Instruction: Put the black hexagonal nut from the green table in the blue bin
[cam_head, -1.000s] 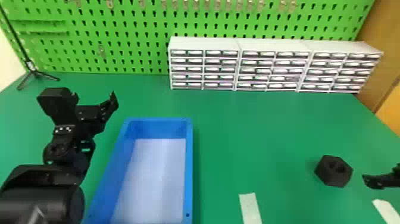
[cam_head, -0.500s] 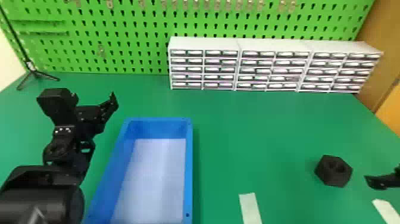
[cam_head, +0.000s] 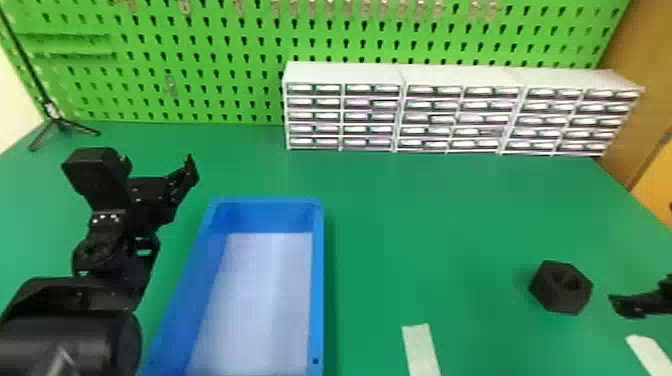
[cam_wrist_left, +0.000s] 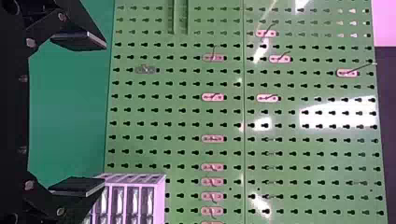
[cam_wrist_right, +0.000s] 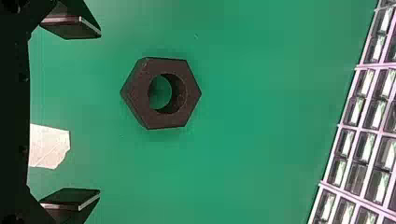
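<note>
The left arm (cam_head: 100, 252) was black, its rounded section (cam_head: 100, 340) bearing a pale angular mark (cam_head: 61, 359), with whitish dots (cam_head: 105, 218) farther along. The right gripper (cam_head: 642, 303) had flat fingers (cam_wrist_right: 74, 28) with pale edges; screws (cam_wrist_left: 31, 43) studded the left gripper (cam_head: 157, 164).

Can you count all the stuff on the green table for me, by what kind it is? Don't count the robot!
Black hexagonal nut: 1
Blue bin: 1
Whitish flat strips: 2
White drawer cabinets: 3
Black tripod stand: 1
Total: 8
</note>
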